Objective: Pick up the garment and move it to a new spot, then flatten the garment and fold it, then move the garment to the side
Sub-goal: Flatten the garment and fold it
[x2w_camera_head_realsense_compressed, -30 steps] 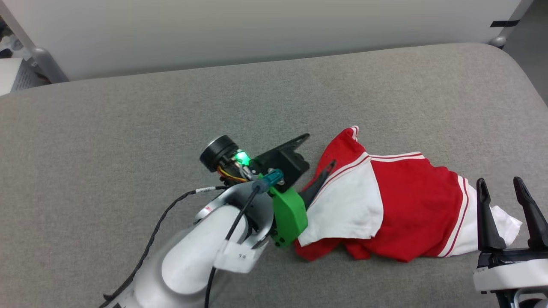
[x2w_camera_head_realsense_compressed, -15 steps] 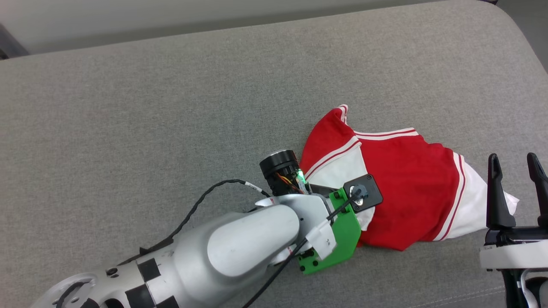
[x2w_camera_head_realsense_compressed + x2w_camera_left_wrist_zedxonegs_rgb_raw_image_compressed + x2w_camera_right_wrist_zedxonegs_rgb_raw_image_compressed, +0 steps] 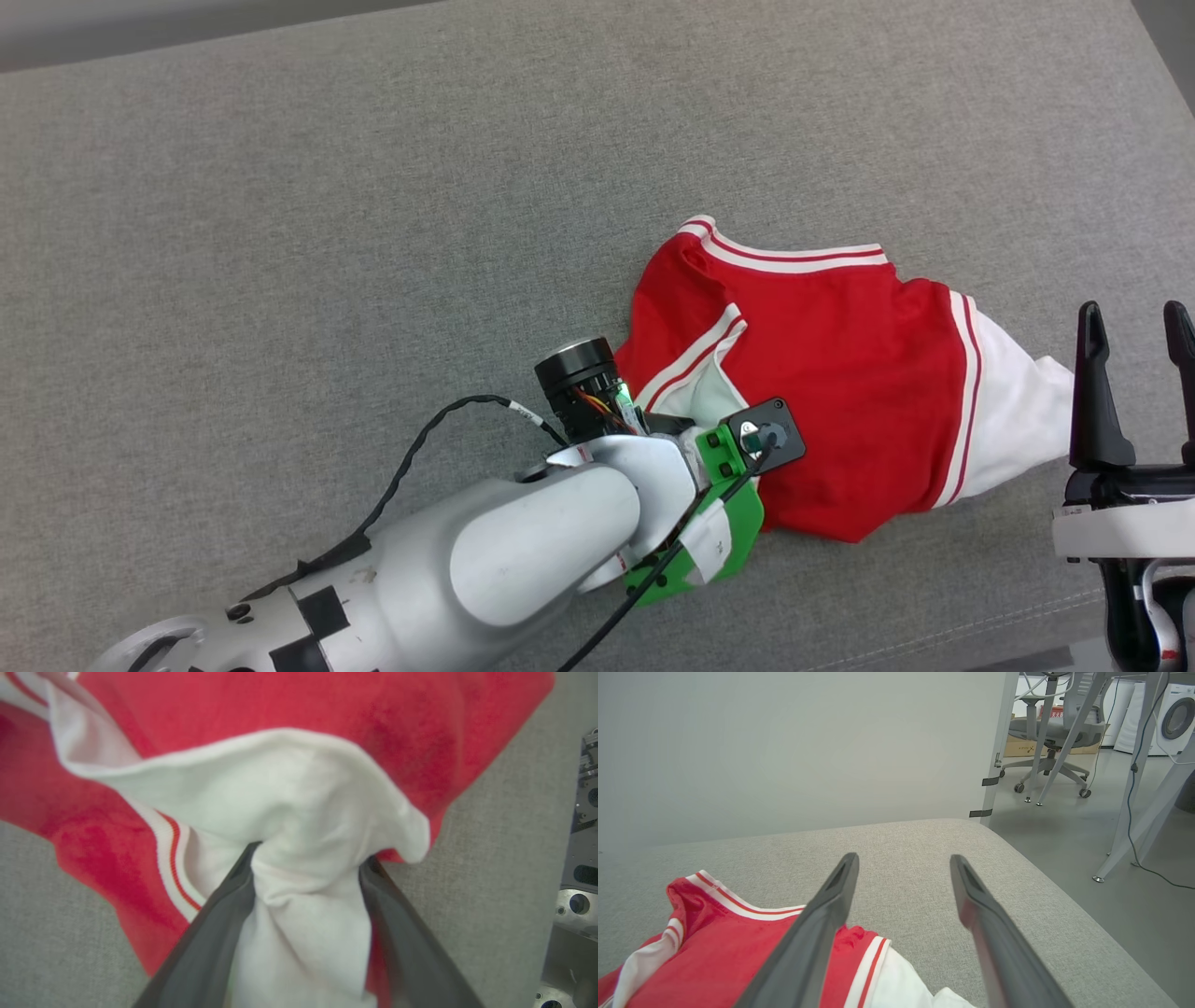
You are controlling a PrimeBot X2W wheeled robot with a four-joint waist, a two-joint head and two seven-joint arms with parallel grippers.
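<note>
Close left gripper [image 3: 310, 854], wide astride bunched garment [image 3: 822, 373], firmly; keep right gripper [image 3: 1132, 313], spread empty at 3 o'clock, clear.

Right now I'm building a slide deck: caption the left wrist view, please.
Left pincer astride a bunched white sleeve of the red garment on grey upholstery.

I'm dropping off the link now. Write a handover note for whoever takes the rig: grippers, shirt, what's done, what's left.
The shirt lies crumpled on the grey cushion, not lifted.
The left gripper is open wide, pressed down astride a bunch of the white sleeve; no firm pinch visible.
The right gripper is open and empty, by the shirt's right end.
Done: nothing yet.
Left: close on the sleeve, lift and move, flatten, fold, set aside.
</note>
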